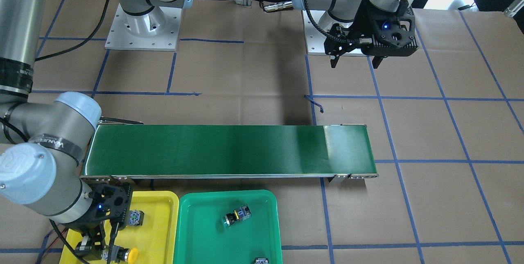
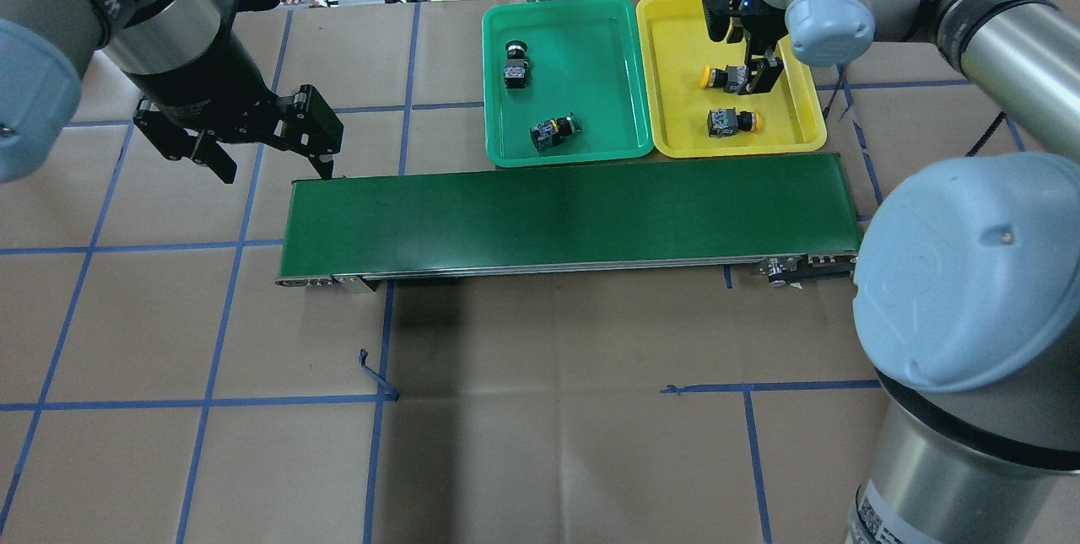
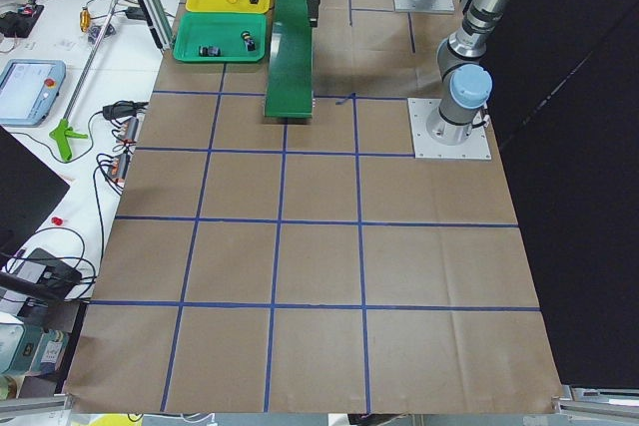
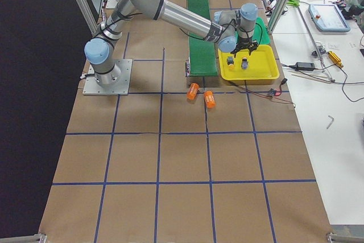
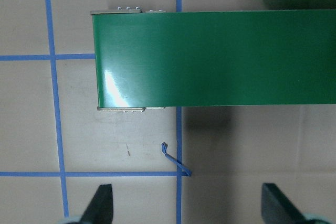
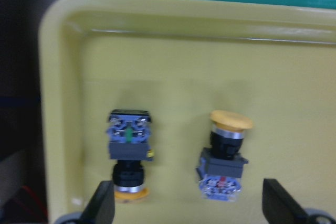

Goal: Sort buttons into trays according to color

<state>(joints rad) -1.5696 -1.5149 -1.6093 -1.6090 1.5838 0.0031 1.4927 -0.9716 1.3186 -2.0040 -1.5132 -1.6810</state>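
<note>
Two yellow-capped buttons [image 2: 732, 121] [image 2: 721, 77] lie on their sides in the yellow tray [image 2: 675, 46]. Two green buttons [image 2: 515, 70] [image 2: 554, 130] lie in the green tray [image 2: 582, 46] beside it. My right gripper [image 2: 755, 76] hovers over the yellow tray, open and empty. In the right wrist view both yellow buttons [image 6: 128, 150] [image 6: 226, 156] lie apart on the tray floor [image 6: 210, 66], between the spread fingers [image 6: 102, 205]. My left gripper [image 2: 277, 173] is open and empty above the conveyor's left end; it also shows in the left wrist view [image 5: 190, 205].
The long dark green conveyor belt [image 2: 565, 219] lies across the table in front of both trays. Two orange cylinders [image 4: 193, 91] [image 4: 210, 99] lie on the paper near the belt's right end. The arm bases [image 1: 141, 26] stand on the robot's side of the table.
</note>
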